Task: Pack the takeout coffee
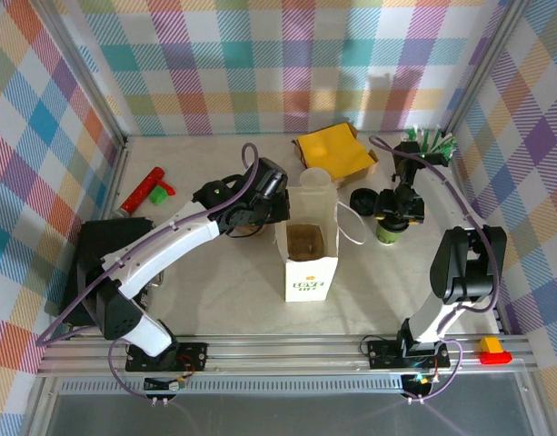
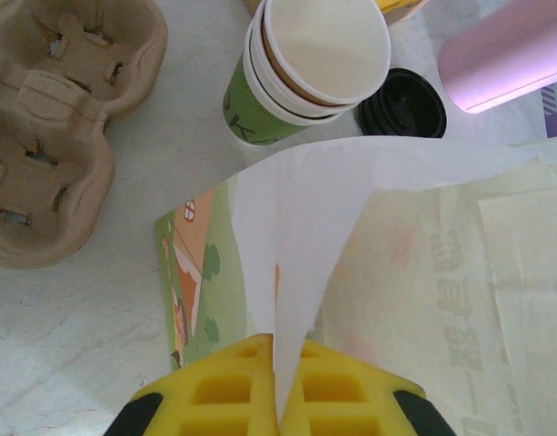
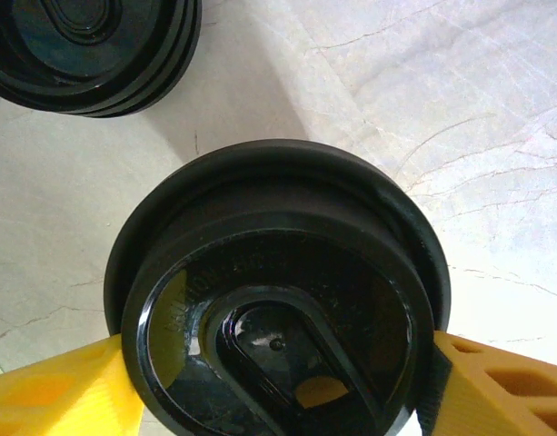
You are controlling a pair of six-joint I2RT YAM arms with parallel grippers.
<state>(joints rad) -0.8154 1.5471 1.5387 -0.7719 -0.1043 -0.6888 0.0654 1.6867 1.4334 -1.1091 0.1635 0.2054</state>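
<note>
**Catalogue entry: lidded cup between the open fingers of the right gripper, bag mouth at its 9 o'clock**

Item 1, small paper cup, green above with a pale edge at the base: stood upright on the table at 3 o'clock from the bag, near the bag's handle loop; long axis judged vertical.

Item 2, round black plastic lid (image 3: pixel 278 291): seen flat and level from the right wrist; judged to be seated on the paper cup, though the rim beneath is hidden.

Item 3, right gripper (image 3: pixel 276 352): open across the lid's full width, one yellow finger at each side; placed directly above the cup.

Item 4, left gripper (image 2: pixel 278 350): clamped shut on a fold of wall of the tall white paper bag with a green logo (image 1: pixel 310 272), at the 10 o'clock corner of the mouth; the mouth is held open upward.

Item 5, sundries: a stack of lidless paper cups (image 2: pixel 305 73) at 12 o'clock from the bag; a stack of spare black lids (image 3: pixel 87 45) at 10 o'clock from the cup; a pink cup (image 2: pixel 505 54); a brown pulp cup carrier (image 2: pixel 60 118).

Governing relation: the bag mouth lies at 9 o'clock from the cup and is judged higher than its rim; a lift, then carriage toward 9 o'clock with the axis kept vertical, is judged to be required; the right arm is nearer, the left being occupied with the bag.

Hazard, judged: a hold here would be on the lid alone; separation from the cup is possible if the lid is not seated fully.
</note>
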